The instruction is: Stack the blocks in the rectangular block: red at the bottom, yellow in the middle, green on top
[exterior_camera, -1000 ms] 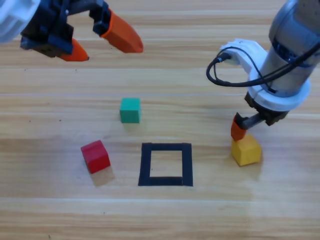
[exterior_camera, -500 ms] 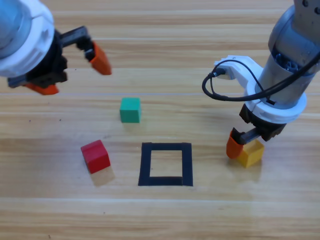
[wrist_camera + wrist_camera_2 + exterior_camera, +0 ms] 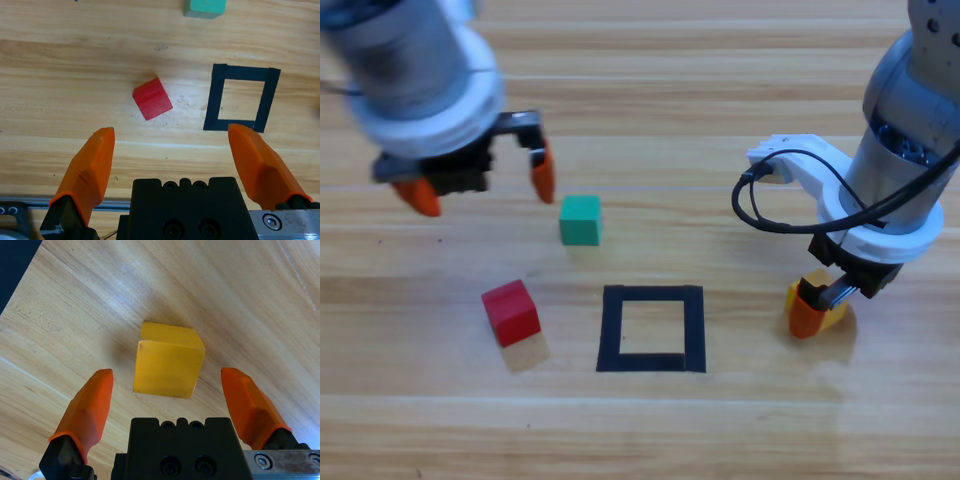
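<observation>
The right hand (image 3: 817,305) is hanging low over the yellow cube (image 3: 169,360), with its two orange jaws spread wide on either side of the cube and touching nothing. The cube is sitting on the desk (image 3: 720,120), well to the right of the black tape square (image 3: 652,328). The left hand (image 3: 480,182) is hovering above the desk, up and to the left of the green cube (image 3: 580,220); it is also released and is carrying nothing. In its wrist view the red cube (image 3: 152,98) is lying ahead between the jaws, turned a little askew.

The red cube is lying left of the tape square and the green one is above the square's left corner. The square is showing only bare wood inside, so no cube is placed yet.

I am judging that the step in hand is the gripping of the yellow cube, while the left hand is lining up for the red one. To do it well, the right hand should be centring the cube between the jaws and closing on two flat opposite faces, not on the corners. Since red must go at the bottom, the yellow cube should be waiting until the red one is inside.

The cubes are looking hard, smooth and sharp-edged; the red one is a little glossy. The desk is of pale wood with long grain lines, and the tape is flat and matte.
</observation>
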Robot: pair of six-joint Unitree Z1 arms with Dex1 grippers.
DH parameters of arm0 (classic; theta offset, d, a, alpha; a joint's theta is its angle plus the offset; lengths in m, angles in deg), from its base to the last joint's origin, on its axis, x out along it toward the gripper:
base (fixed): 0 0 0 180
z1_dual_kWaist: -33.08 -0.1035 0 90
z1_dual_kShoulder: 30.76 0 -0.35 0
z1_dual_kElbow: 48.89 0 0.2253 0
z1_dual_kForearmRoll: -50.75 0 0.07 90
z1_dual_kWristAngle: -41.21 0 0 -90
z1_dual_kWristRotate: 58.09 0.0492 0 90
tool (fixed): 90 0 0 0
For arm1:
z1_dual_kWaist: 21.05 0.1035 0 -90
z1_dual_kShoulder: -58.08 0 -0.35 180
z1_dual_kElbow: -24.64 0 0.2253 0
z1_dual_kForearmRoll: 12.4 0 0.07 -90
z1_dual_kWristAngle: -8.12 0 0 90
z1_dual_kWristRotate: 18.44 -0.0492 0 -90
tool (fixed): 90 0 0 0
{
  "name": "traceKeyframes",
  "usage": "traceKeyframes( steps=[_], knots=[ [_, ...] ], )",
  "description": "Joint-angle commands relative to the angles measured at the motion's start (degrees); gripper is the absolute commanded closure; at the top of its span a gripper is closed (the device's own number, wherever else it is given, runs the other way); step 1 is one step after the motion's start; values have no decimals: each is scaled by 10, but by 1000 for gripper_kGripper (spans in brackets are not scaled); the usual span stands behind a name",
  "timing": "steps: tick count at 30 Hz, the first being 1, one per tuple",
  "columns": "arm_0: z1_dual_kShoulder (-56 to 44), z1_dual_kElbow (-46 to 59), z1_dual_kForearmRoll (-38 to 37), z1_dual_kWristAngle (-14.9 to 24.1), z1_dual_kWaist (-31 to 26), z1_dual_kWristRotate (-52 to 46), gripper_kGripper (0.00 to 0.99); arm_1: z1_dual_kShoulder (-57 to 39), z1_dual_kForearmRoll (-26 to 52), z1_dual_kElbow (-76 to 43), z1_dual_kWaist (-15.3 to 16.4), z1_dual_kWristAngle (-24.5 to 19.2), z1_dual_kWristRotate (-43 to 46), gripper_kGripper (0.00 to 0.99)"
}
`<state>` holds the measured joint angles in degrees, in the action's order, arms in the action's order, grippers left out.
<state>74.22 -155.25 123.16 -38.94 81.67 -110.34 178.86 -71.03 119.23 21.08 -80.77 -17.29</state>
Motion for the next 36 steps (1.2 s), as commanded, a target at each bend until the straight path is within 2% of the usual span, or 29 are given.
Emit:
traceKeyframes(
  steps=[1,6,7,8,9,11,12,17,21,26,29,32,36],
  knots=[
    [61,-37,38,-5,-17,2,37,43,21,-5,-11,4,-8,80],
    [59,-32,45,-17,-39,22,33,45,26,1,-11,10,-11,189],
    [63,-32,46,-18,-42,30,1,45,26,2,-11,9,-10,257],
    [66,-31,46,-18,-44,36,0,47,27,4,-11,8,-5,358],
    [65,-25,46,-18,-45,38,0,49,35,3,-11,5,3,596],
    [74,-12,46,-7,-45,37,0,52,48,0,-11,1,19,938],
    [81,-12,46,-4,-45,34,0,53,49,0,-11,-4,19,990],
    [109,-16,46,-10,-49,14,0,23,39,-2,-11,-22,13,990],
    [98,-19,47,0,-51,4,0,-58,0,1,-11,-18,-25,990],
    [78,-1,40,-13,-54,-24,48,-114,-49,16,-11,-3,-79,990],
    [23,79,-37,-39,-54,-62,83,-122,-59,17,-16,6,-107,990],
    [-36,165,-125,-43,-54,-122,109,-123,-59,10,-20,8,-147,990],
    [-29,180,-148,-38,-53,-153,114,-116,-59,3,-21,9,-153,990]
  ],
)
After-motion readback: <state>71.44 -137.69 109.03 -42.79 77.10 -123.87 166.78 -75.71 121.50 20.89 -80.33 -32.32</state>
